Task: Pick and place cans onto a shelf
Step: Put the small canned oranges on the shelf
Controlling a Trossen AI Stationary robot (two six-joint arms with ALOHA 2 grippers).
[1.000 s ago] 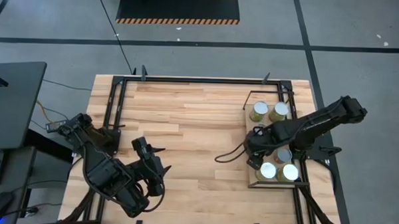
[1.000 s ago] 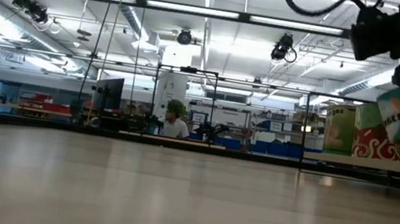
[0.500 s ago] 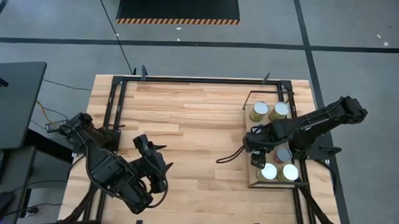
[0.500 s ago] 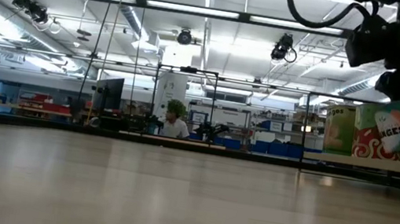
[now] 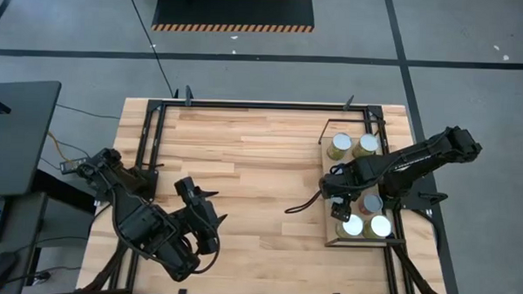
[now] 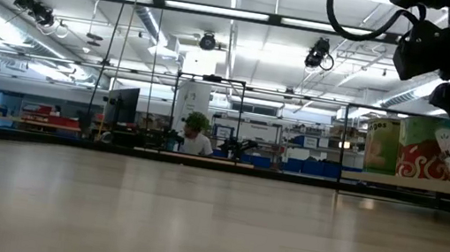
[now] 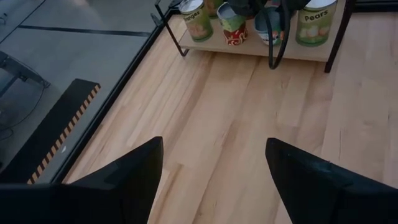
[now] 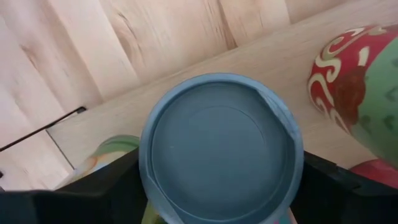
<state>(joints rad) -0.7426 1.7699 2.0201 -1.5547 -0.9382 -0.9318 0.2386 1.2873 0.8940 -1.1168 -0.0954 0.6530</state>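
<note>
- High view: the right tool sits over the shelf, which stands on the right part of the wooden counter, inside the black frame that runs along the counter's edges.
- On the shelf, two cans with olive sides stand side by side at the far end, and two more with pale tops stand side by side at the near end. Another can shows between those pairs, partly hidden by the right arm.
- Right wrist view: the right tool is opening around a can with a blue-grey round top, a dark finger on each side of it. The light wood of the shelf lies right beneath, and a can with a red and green label stands just beside it.
- Low view: the right arm comes in at the upper right, and below it a can with a green and red label is at the level of the shelf board. Whether its base touches the board cannot be told.
- Left wrist view: the left tool has its two dark fingers spread wide apart, with nothing between them, over bare counter. Farther off, the shelf carries several cans, one labelled "Pears".
- In the high view the left tool hangs over the near left part of the counter, well apart from the shelf.
</note>
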